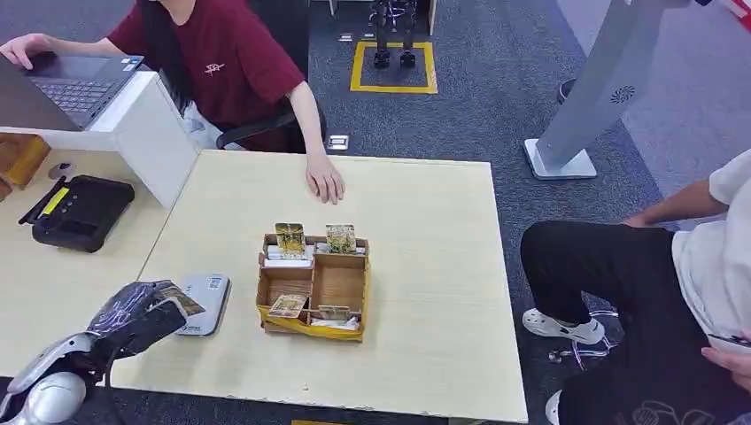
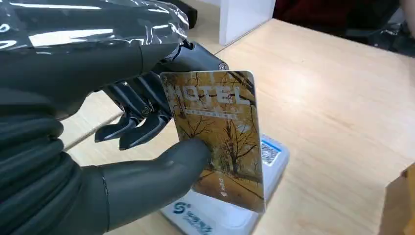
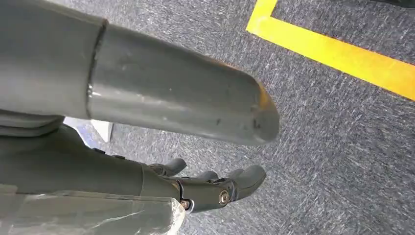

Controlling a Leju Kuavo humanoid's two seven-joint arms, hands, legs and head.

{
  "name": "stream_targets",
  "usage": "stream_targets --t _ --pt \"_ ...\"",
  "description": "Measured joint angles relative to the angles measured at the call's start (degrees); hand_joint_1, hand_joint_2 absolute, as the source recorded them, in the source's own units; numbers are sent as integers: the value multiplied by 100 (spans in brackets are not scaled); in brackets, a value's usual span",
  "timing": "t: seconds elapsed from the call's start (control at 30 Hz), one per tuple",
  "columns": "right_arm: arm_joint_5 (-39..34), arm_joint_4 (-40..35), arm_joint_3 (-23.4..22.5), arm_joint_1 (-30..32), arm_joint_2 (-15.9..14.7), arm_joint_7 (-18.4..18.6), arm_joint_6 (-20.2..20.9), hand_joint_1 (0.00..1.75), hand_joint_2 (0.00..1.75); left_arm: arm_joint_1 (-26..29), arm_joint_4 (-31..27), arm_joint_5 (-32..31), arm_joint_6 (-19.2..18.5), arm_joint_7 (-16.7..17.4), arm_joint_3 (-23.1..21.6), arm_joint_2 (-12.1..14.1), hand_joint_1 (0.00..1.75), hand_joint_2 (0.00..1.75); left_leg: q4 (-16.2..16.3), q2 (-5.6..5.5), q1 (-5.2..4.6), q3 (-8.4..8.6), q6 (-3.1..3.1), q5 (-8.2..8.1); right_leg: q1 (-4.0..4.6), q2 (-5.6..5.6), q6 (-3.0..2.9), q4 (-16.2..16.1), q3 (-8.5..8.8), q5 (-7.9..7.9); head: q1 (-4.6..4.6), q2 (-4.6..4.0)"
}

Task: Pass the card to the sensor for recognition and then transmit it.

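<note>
Golden-brown hotel card (image 2: pixel 215 137) printed with bare trees and white lettering; dark grey hand (image 2: pixel 142 147); pale wood desk (image 1: pixel 425 266); grey-speckled carpet (image 3: pixel 318 122) with yellow stripe (image 3: pixel 337 51).

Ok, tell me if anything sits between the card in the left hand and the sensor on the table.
Nothing visible does. The left hand holds the card upright right over the sensor, and the wrist view shows only open air between the card's lower edge and the sensor's top.

Head cam high; wrist cams close
</note>
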Motion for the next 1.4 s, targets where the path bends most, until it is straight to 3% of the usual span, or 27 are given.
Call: stream_targets --t 0.2,0.4,0.73,1.17,1.4 --pt "0 0 81 -5 -2 2 0 0 0 58 0 99 -66 4 0 270 175 175 0 -1 -1 -2 0 0 -1 -1 0 0 1 0 -2 0" --pt "2 0 175 -38 -4 39 46 0 0 84 26 350 -400 118 -24 464 175 175 1 -1 -1 -2 0 0 -1 -1 0 0 0 0 0 0" --pt "2 0 315 -95 -9 122 92 0 0 112 92 370 -409 120 -181 505 175 175 1 -1 -1 -2 0 0 -1 -2 0 0 0 0 -2 0" --pt "0 0 396 -122 -9 136 101 0 0 -188 181 72 -79 192 -706 261 175 175 2 -2 -3 -1 0 0 -2 -3 0 -1 -2 0 0 0" --pt "0 0 413 -139 -9 184 107 0 0 -549 352 -114 227 352 -940 -36 175 175 2 -2 -3 -1 0 0 -2 -3 0 -1 -1 0 -4 0"
